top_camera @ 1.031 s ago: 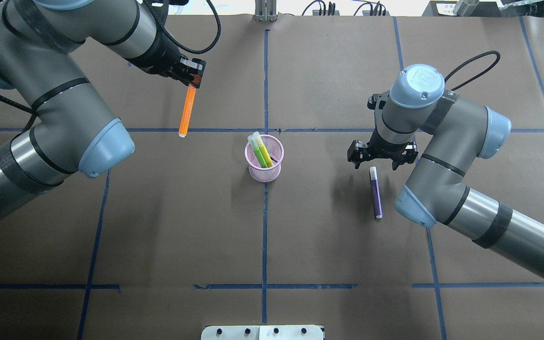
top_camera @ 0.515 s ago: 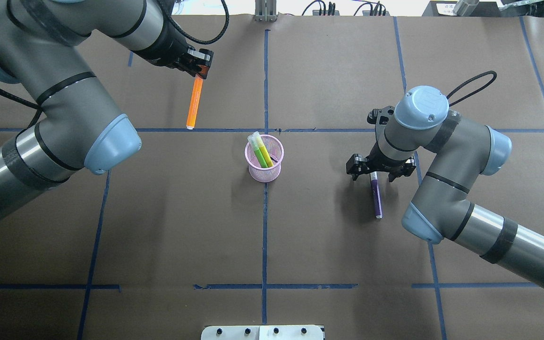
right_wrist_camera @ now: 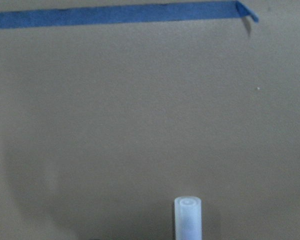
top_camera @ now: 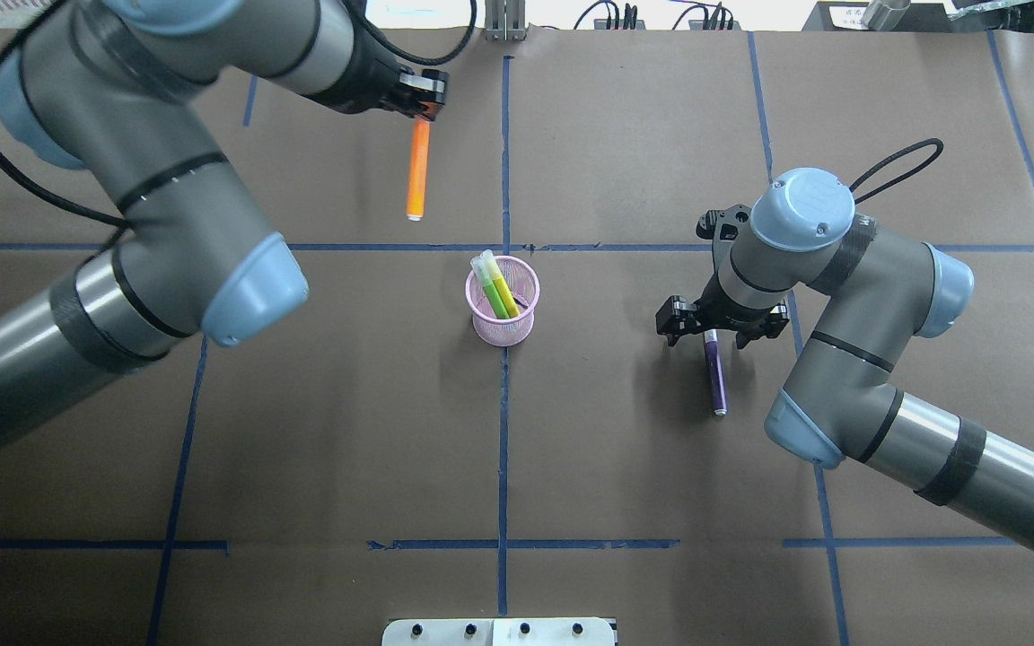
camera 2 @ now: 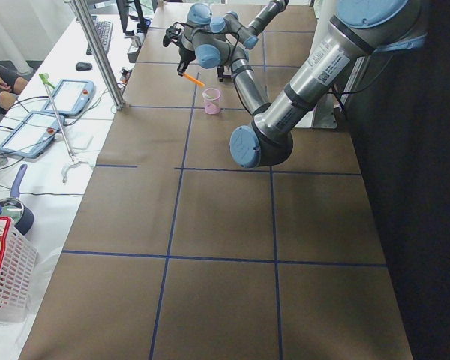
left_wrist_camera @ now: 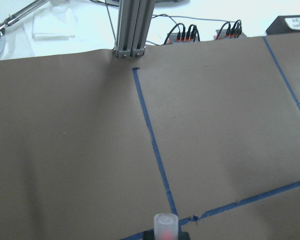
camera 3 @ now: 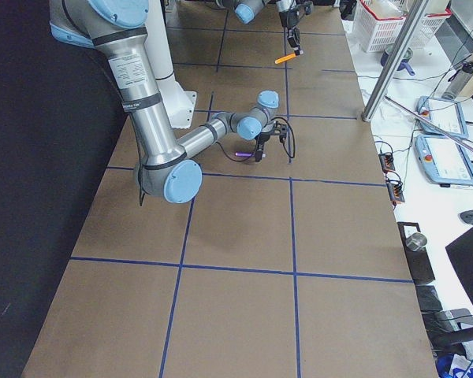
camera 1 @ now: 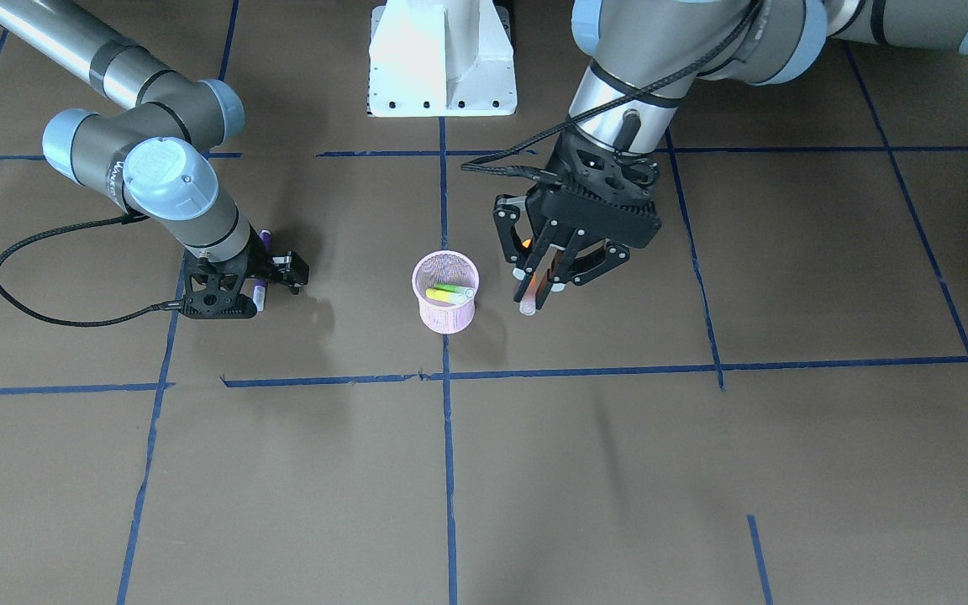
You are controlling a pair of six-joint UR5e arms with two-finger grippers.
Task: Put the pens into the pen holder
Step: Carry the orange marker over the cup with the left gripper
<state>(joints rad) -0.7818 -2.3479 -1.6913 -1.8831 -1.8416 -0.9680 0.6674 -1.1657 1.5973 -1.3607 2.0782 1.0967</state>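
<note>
Already two greenish pens (top_camera: 499, 292) stood in one pink wire-mesh cup (top_camera: 483, 330); left gripper (top_camera: 424, 113) clamped one orange pen (top_camera: 416, 175), right gripper (top_camera: 716, 327) gaped astride one purple pen (top_camera: 715, 377).

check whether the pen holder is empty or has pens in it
Not empty: the pen holder stands upright with two yellow-green pens leaning inside it.

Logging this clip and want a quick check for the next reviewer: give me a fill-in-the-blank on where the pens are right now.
1. The pink pen holder already holds ____ pens.
2. The left gripper is ____ on the orange pen, held off the table.
3. The purple pen lies flat, the right gripper low over its ____ end.
Missing: two; shut; cap.
</note>
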